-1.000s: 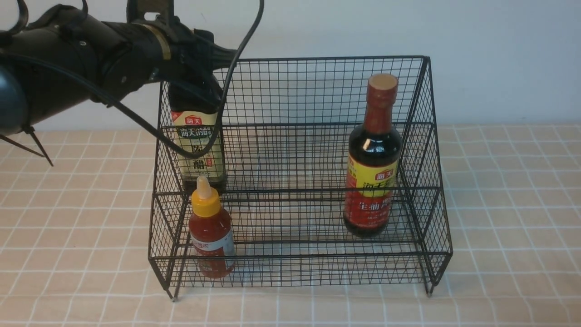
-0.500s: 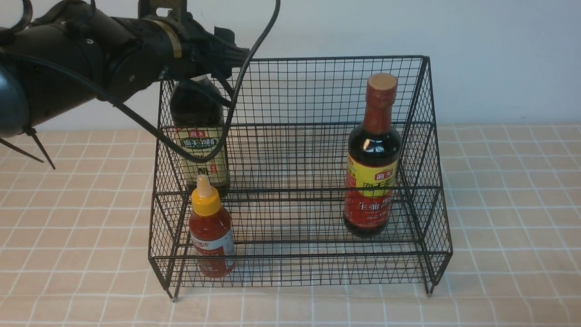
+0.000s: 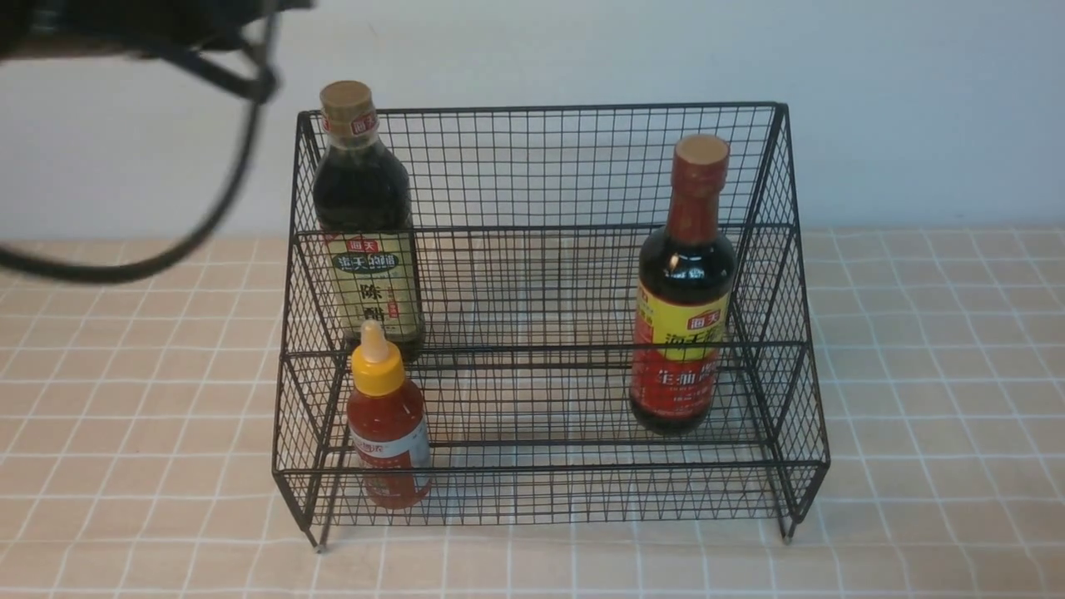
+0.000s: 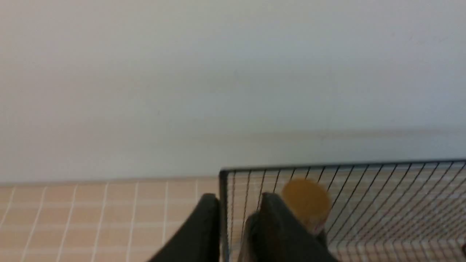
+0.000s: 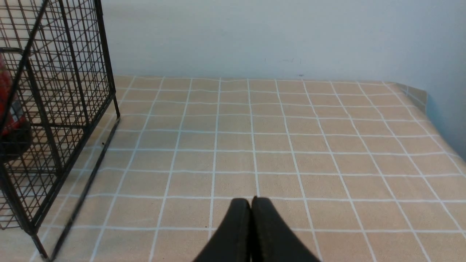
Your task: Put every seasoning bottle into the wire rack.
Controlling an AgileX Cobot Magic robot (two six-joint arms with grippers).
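Now we see all three bottles upright inside the black wire rack [image 3: 582, 166]: the tall dark bottle [image 3: 366, 225] with its round gold cap on the upper tier, the red-labelled glossy bottle [image 3: 684, 299] and the small red-sauce bottle [image 3: 387, 433] on the lower. Our left claw [image 4: 235, 214] is slightly parted, holding nothing. Our right claw [image 5: 251, 218] is closed, empty, above the tiled desk [image 5: 291, 145].

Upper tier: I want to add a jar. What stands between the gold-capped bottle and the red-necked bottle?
Nothing: front view shows bare mesh between gold-capped bottle and red-necked bottle.
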